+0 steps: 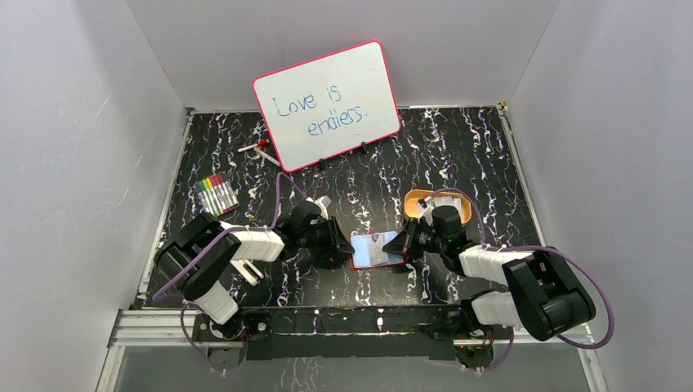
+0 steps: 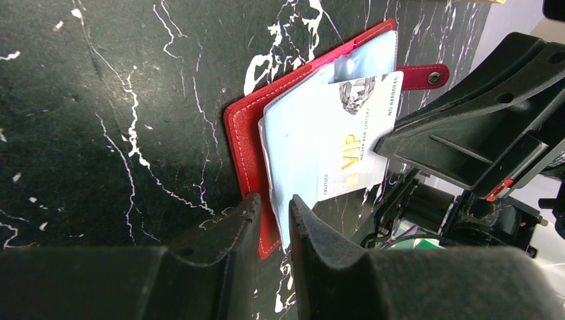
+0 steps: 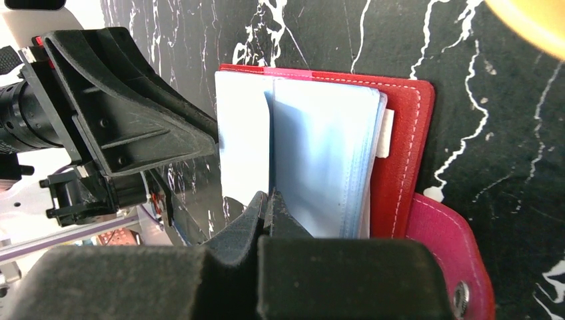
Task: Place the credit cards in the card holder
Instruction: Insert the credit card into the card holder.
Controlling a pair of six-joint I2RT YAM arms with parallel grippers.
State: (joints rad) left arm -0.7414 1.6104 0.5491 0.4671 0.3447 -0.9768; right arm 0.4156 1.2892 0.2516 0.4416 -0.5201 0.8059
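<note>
Left fingers: nearest in my left wrist view. A narrow gap, with the near edge of the holder, red cover and one pale blue leaf, nipped between the tips.
Right fingers: nearest in my right wrist view. Tips pressed together with no gap, set against the blue leaves. I cannot tell whether a leaf is caught between them.
Holder: dark red, lying open on the surface between the two arms, towards the front edge.
Pockets: pale blue, shiny, a stack of leaves fanned slightly off the cover.
Tab: red with a metal snap, sticking out flat on the side towards the right arm.
Card: whitish, gold "VIP" lettering, lying on the pockets. I see one corner under a leaf and the rest showing. Its outer edge meets the right fingers.
Tray: yellow-orange, just behind the right arm.
Whiteboard: pink-framed, propped at the back, reads "Love is endless."
Markers: coloured set, lying far left.
</note>
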